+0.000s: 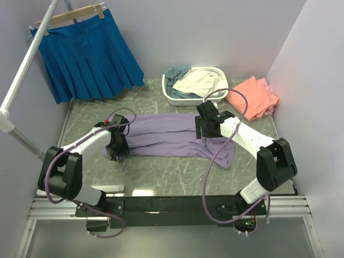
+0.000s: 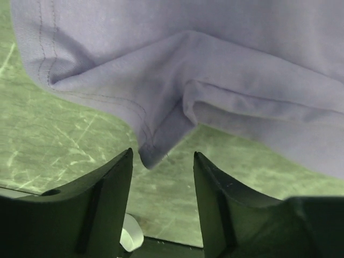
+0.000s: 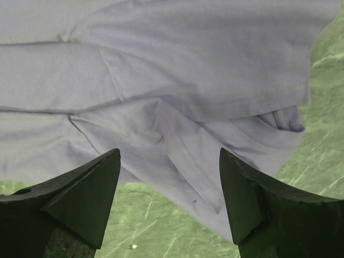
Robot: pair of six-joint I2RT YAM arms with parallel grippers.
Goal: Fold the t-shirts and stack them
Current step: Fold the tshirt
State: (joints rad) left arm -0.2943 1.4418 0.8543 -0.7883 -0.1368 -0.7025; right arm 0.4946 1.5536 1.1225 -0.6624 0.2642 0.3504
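Left gripper [image 2: 162, 155]: jaws part-open, empty, just short of a corner of the lavender t-shirt [image 2: 226, 64]. Right gripper [image 3: 169, 156]: jaws wide, empty, over its layered edge. Recommended: grip all layers, lift both ends together.

The left arm [image 1: 86, 144] and right arm [image 1: 248, 138] have white link shells and black cylindrical joint housings. One mauve cable [image 1: 205, 188] per arm loops up from the black base rail [image 1: 161, 204]. Farthest from that rail, matte-black wedge fingers [image 2: 102, 199] taper to blunt tips, inner faces grooved.
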